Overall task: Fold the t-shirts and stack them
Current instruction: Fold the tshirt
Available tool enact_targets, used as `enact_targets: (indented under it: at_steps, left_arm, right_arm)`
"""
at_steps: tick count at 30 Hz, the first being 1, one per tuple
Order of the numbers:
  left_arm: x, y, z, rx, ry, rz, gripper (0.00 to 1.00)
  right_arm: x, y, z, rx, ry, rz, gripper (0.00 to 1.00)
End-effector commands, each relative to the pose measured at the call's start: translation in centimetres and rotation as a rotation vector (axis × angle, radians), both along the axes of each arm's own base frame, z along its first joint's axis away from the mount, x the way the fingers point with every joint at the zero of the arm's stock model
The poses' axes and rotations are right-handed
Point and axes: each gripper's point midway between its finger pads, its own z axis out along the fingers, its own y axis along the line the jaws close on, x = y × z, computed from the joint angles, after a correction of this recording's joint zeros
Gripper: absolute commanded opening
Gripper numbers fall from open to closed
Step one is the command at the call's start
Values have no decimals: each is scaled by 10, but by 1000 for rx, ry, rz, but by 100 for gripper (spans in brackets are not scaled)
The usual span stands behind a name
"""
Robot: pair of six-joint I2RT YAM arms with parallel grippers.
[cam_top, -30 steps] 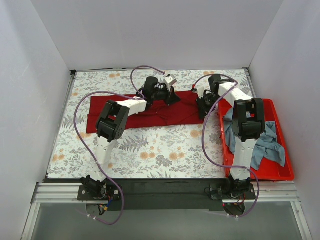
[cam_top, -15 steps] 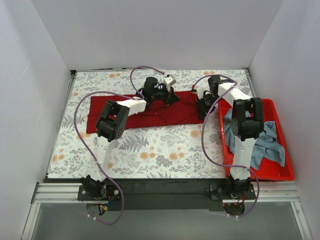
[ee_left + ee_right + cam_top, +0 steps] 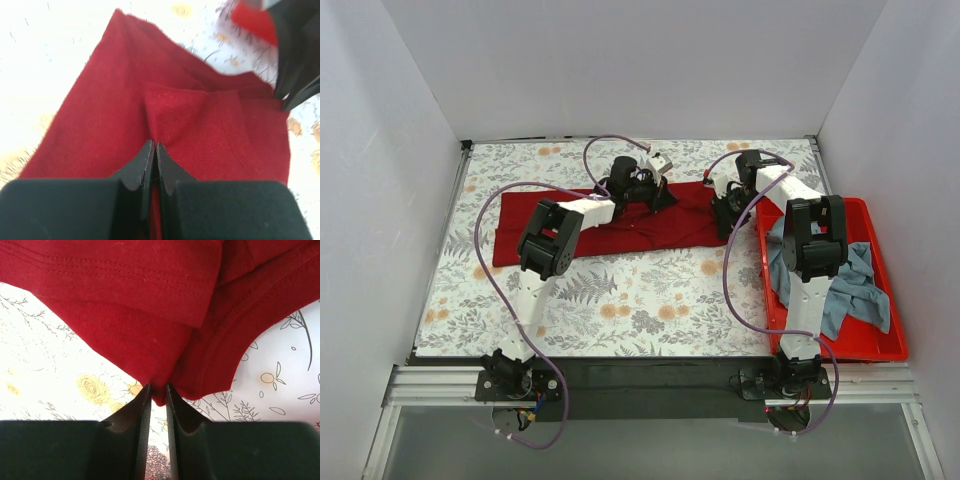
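The dark red t-shirt (image 3: 515,225) lies as a long folded band across the far half of the table. My left gripper (image 3: 665,197) is at its far edge near the middle, shut on a pinch of the red cloth (image 3: 175,115), with its jaws together (image 3: 154,148). My right gripper (image 3: 725,220) is at the shirt's right end, part open around a hanging fold of the red cloth (image 3: 150,340) that sits between its fingertips (image 3: 159,390). The grey-blue t-shirt (image 3: 855,290) lies crumpled in the red bin (image 3: 840,352).
The floral tablecloth (image 3: 640,300) covers the table. The red plastic bin stands along the right edge, next to the right arm. White walls close in the left, back and right sides. The right gripper's dark fingers (image 3: 295,65) show at the left wrist view's upper right.
The left arm's elbow has shifted slightly to the right. Both grippers stay at the red shirt in almost the same places.
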Motion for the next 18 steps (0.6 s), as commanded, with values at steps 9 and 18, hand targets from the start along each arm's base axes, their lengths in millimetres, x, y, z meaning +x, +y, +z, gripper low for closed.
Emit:
enact_targets:
  at_steps: [9, 18]
  left_arm:
    - [31, 37, 43, 43, 20, 160, 33]
    - [-5, 204, 137, 58, 320, 388, 50]
  right_arm:
    - [9, -6, 14, -24, -34, -13, 22]
    - [29, 7, 71, 47, -166, -38, 22]
